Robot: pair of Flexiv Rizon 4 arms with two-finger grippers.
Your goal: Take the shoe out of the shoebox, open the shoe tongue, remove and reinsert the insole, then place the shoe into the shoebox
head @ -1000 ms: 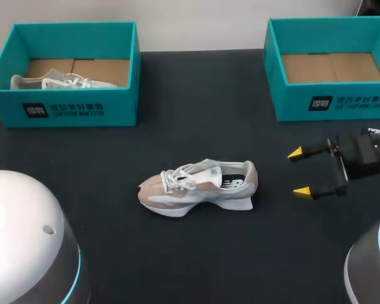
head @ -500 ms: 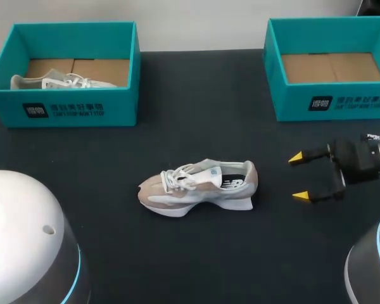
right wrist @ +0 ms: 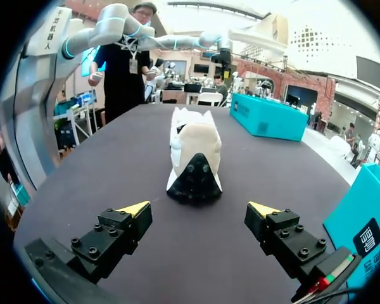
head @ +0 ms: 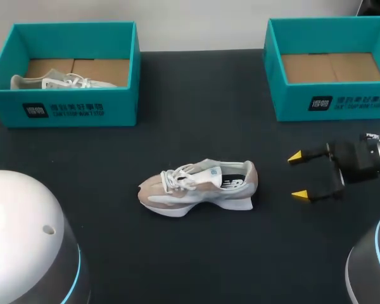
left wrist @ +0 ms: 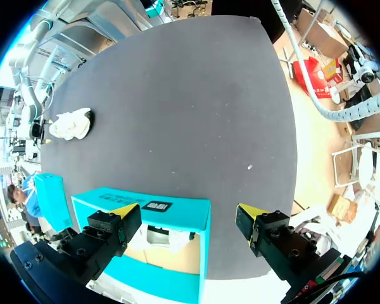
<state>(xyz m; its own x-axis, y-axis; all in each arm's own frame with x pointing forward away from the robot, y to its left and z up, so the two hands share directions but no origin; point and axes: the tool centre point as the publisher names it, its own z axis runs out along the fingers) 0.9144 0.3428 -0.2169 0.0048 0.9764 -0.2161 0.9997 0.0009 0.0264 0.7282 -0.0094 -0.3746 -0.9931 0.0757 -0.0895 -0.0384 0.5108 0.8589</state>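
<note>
1. Two teal shoeboxes stand at the far side of the table (head: 196, 253): the left shoebox (head: 73, 111) holds a second shoe (head: 47, 81), the right shoebox (head: 342, 104) shows bare cardboard.
2. The shoe (head: 199, 187) sits mid-table, out of its box, so opening the tongue looks next.
3. The right gripper (head: 297, 175), fingers apart and empty, faces the heel and must close in.
4. The left gripper (left wrist: 187, 211), likewise apart, hangs over the left shoebox.

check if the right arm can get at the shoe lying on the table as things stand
Probably yes. The right gripper is open and points at the heel of the shoe, which lies straight ahead of its fingers. Only the table surface shows between them, so nothing seems to block the way.
</note>
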